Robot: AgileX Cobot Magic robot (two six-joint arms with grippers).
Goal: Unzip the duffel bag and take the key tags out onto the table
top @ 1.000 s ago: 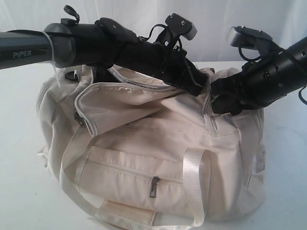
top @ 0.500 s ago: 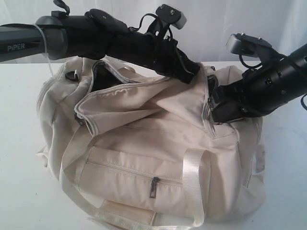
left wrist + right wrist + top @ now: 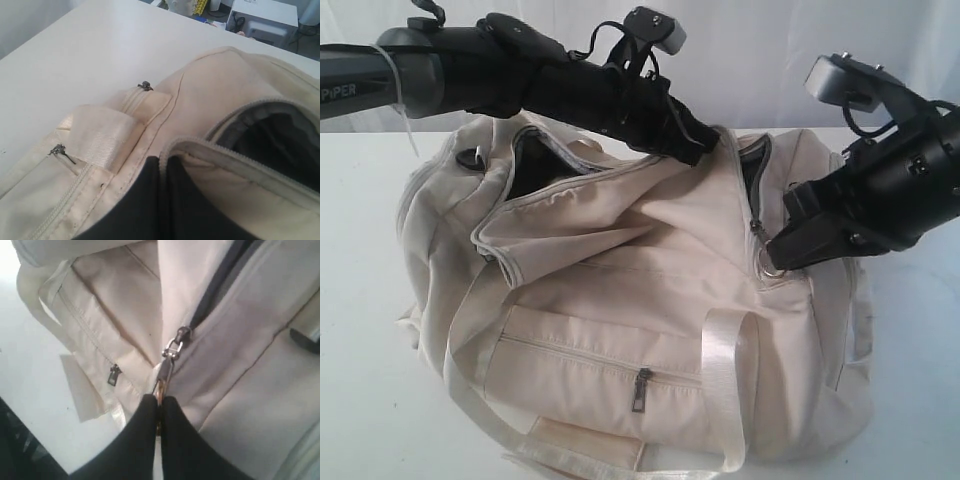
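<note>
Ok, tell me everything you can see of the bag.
The bag is cream fabric, slumped on the white table, with pale webbing handles and a zipped front pocket. Its top zip is partly open, showing grey lining. The left gripper pinches the open flap edge; the right gripper is shut on the metal ring pull.

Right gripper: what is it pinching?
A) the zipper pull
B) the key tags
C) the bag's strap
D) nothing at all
A: in the right wrist view the right gripper is shut on the metal zipper pull of the bag.
</note>
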